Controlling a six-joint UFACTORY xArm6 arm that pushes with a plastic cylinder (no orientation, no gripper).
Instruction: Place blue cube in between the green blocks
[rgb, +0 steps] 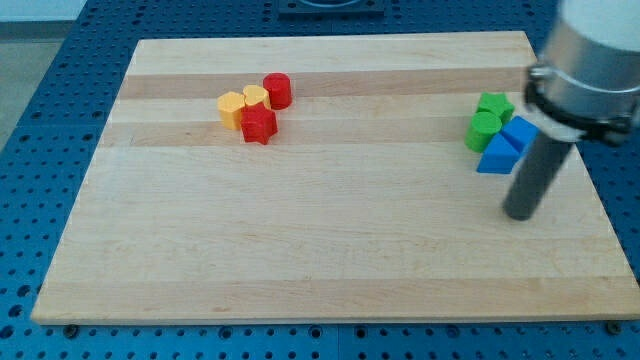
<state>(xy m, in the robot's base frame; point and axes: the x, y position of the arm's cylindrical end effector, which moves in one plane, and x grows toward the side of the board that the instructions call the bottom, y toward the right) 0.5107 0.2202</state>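
Note:
The blue cube (521, 132) sits near the view's right edge of the wooden board (330, 250), touching a second blue block, wedge-like in shape (497, 156), just below-left of it. Two green blocks lie right beside them: a green star-shaped block (494, 104) above and a green round block (481, 129) below it, touching each other. The blue cube is to the right of the green pair, not between them. My tip (520, 213) rests on the board just below and right of the blue blocks, apart from them.
At the view's upper left a cluster stands together: a red cylinder (277, 90), a red star-shaped block (258, 124), and two yellow blocks (232, 108) (255, 97). The board's right edge is close to my tip.

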